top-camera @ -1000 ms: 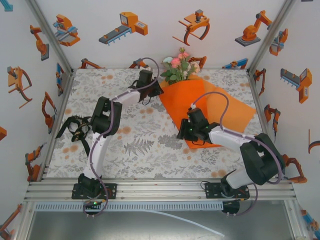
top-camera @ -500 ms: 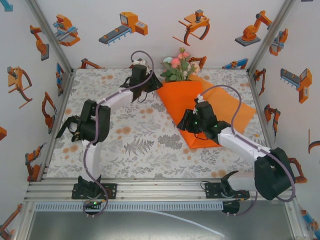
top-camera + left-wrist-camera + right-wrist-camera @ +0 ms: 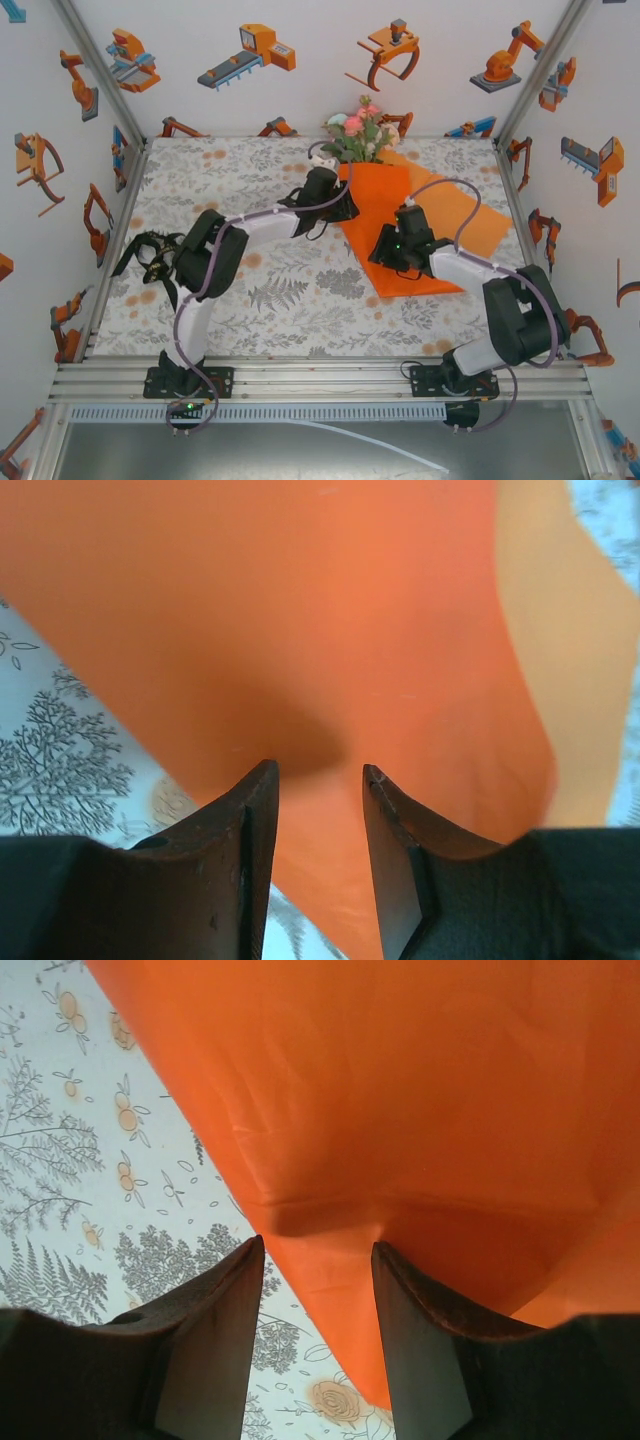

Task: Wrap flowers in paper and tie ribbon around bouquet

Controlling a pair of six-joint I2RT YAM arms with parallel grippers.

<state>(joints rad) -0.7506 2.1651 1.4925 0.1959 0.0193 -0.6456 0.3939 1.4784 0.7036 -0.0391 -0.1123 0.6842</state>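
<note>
The orange paper (image 3: 385,200) lies folded over the stems at the back right, narrowing toward its near tip. Pink, peach and green flowers (image 3: 360,132) stick out above its far end. My left gripper (image 3: 343,205) hovers at the paper's left edge; in the left wrist view it (image 3: 318,772) is open, with nothing but the paper (image 3: 330,630) beneath. My right gripper (image 3: 380,250) sits low on the near left edge of the fold, open, its jaws (image 3: 317,1245) astride the paper's folded edge (image 3: 400,1110). The black ribbon (image 3: 150,255) lies bunched at the table's left side.
A flat, paler flap of the paper (image 3: 470,220) spreads to the right. The floral tablecloth (image 3: 290,290) is bare in front of the paper. White walls and metal frame posts (image 3: 105,90) close in the table on three sides.
My left gripper has swung from the back of the table forward and right onto the paper's left edge, and its jaws have widened. The right gripper has edged right along the fold.
</note>
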